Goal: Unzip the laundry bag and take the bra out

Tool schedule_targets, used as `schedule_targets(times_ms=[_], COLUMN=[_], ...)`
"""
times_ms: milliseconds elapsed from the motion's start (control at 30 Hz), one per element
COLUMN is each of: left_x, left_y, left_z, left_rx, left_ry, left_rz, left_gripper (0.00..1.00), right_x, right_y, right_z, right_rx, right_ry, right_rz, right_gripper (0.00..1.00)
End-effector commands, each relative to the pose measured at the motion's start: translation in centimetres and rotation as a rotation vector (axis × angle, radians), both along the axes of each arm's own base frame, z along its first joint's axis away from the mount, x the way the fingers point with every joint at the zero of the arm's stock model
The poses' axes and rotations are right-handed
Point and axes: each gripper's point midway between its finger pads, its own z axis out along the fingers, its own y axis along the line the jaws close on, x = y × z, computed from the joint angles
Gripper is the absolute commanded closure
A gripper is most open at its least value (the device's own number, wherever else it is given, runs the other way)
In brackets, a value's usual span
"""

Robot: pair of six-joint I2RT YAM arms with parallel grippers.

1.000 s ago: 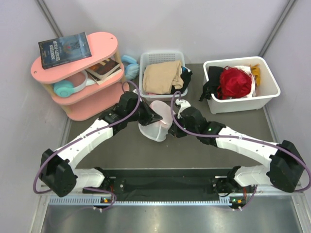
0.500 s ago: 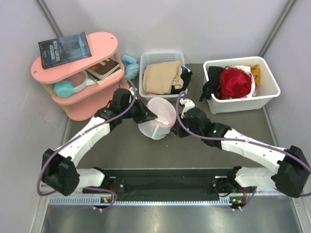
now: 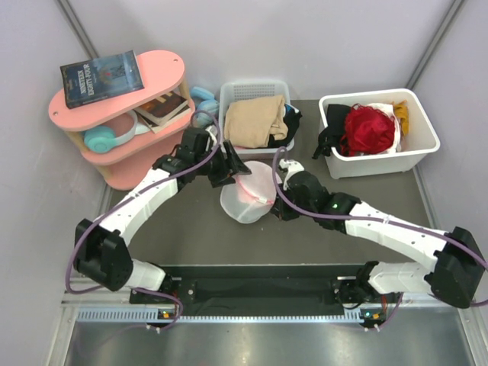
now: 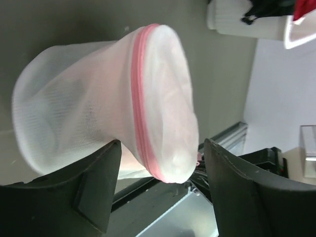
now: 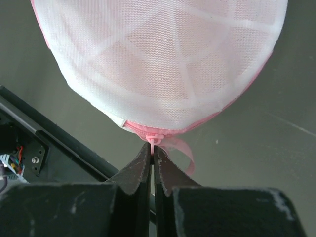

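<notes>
The laundry bag (image 3: 248, 195), a round white mesh pouch with pink zipper trim (image 4: 140, 103), rests on the dark table between both arms. My left gripper (image 3: 232, 169) is open at the bag's far-left side. In the left wrist view its dark fingers (image 4: 94, 190) stand wide apart, with the bag (image 4: 94, 108) just ahead of them and ungripped. My right gripper (image 5: 153, 149) is shut on the pink zipper pull (image 5: 154, 139) at the bag's near-right rim (image 3: 273, 203). The mesh (image 5: 163, 59) fills the upper part of the right wrist view. The bra is not visible in any view.
A white basket (image 3: 279, 88) with beige cloth stands behind the bag. A white bin (image 3: 419, 149) at the back right holds a red garment (image 3: 370, 128) and dark clothing. A pink shelf (image 3: 164, 65) with books and headphones stands at the back left.
My left gripper has opened, released the bag and drawn back toward the shelf. The bag has dropped lower onto the table. My right gripper stays shut on the zipper pull.
</notes>
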Motion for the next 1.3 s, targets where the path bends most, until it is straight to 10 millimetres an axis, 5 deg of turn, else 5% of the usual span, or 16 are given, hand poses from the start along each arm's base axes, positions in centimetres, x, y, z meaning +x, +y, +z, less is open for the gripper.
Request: schedule_targets(times_ms=[0,200,333,600,933,1100,1200,1267], left_x=[-3.0,-7.5,-9.0,-11.5,-9.5,-7.2,-6.8,-7.0], left_y=[3.6,5.0,5.4,8.5,7.7,6.5,6.0,5.6], left_z=[-0.4,-0.8,-1.2,-2.6,-3.9,-2.6,-3.3,-4.2], left_rx=[0.126,0.056,0.015,0.090,0.018,-0.041,-0.035,-0.035], left_ry=[0.024,0.078,0.121,0.155,0.125,0.061,0.076,0.104], left_rz=[0.063,0.124,0.159,0.263,0.330,0.332,0.311,0.286], left_gripper=[0.28,0.29,0.30,0.30,0.32,0.34,0.39,0.51], right_x=[-0.5,-2.1,-3.4,-4.8,-6.3,-6.6,-6.6,-6.6], right_y=[3.2,8.2,10.6,13.2,14.8,15.2,15.2,15.2], right_z=[1.5,2.5,1.4,1.3,1.9,1.8,1.8,1.9], right_rx=[0.047,0.106,0.082,0.074,0.105,0.105,0.103,0.104], right_ry=[0.005,0.032,0.073,0.097,0.085,0.089,0.091,0.089], right_rz=[0.036,0.117,0.193,0.255,0.337,0.361,0.363,0.362], right_gripper=[1.00,1.00,1.00,1.00,1.00,1.00,1.00,1.00])
